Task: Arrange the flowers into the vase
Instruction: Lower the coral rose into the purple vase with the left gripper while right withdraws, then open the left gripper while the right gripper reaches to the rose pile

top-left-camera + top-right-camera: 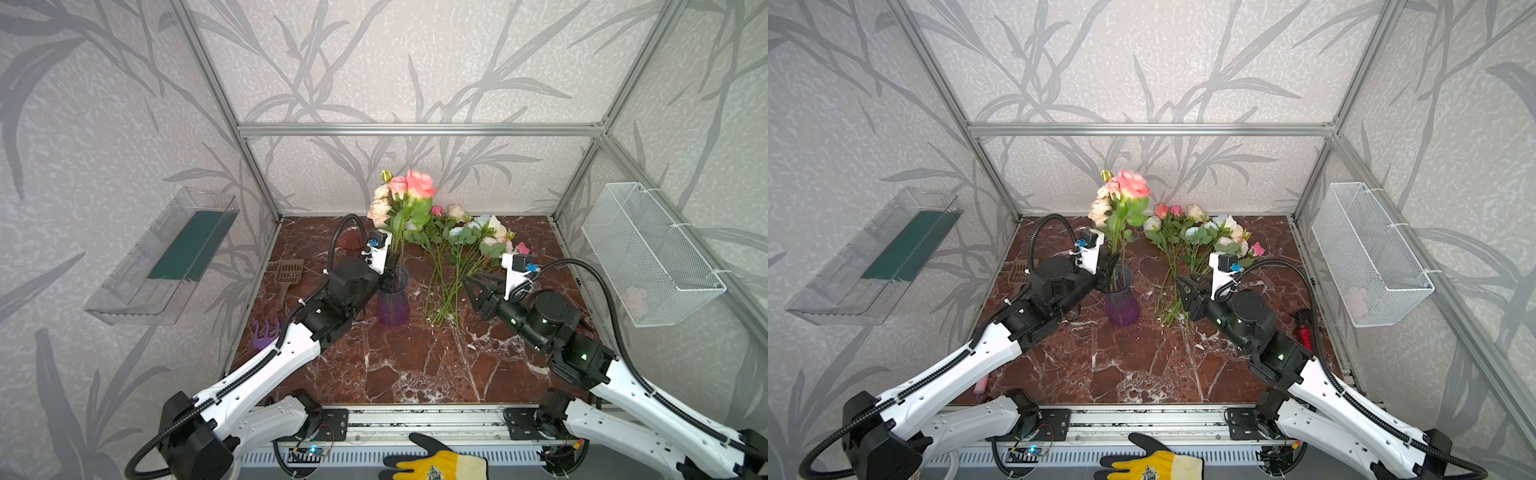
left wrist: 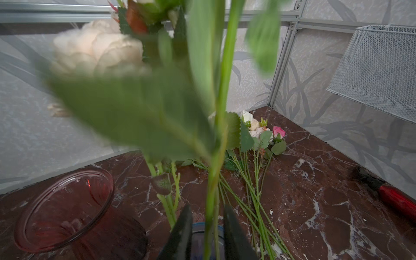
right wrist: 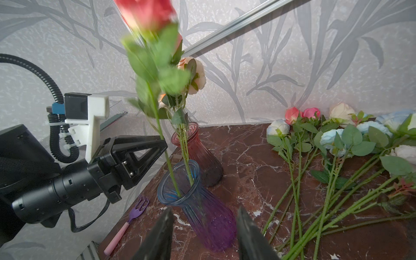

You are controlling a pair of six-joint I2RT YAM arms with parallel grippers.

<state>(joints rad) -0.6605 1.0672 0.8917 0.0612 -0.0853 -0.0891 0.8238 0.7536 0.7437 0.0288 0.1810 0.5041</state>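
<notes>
Far left, fixed to the patterned wall: clear plastic tray (image 1: pixel 166 257) with a dark green base. Below it on the red marble table (image 1: pixel 415 365), a brown slotted scoop (image 1: pixel 288 274) and a purple fork (image 3: pixel 139 206) with a pink handle, both flat beside the left arm. Next, a red glass vase (image 3: pixel 202 155), upright, just behind the blue-and-purple vase (image 3: pixel 209 218). Left gripper (image 2: pixel 207 206) just over the mouth of the blue-and-purple vase, fingers (image 2: pixel 184 227) parted, one green stem (image 2: pixel 222 90) between them with a sliver of air on each side, not pinched. On that stem, a coral rose (image 1: pixel 419 185), head blurred and high above the rim, lower end inside the vase. Already in the same vase: cream-peach blooms (image 1: pixel 379 208) and a smaller pink rose (image 1: pixel 397 185), all upright. At the front rail, centre, a yellow-and-black work glove (image 1: pixel 436 463). Right of the vase, loose flowers (image 1: pixel 461 245) flat on the table in a fan, pink, white, cream and pale blue heads toward the back wall, cut ends crossed toward the front. Right gripper (image 3: pixel 205 208) just beside those cut ends, low over the table, aimed at the vase, both prongs spread wide with nothing between them. Farther right, a red-handled tool (image 1: pixel 1304 330) near the wall, partly hidden by the right arm. Far right, on the wall, a white wire basket (image 1: pixel 648 253), something pale pink inside, too blurred to name.
</notes>
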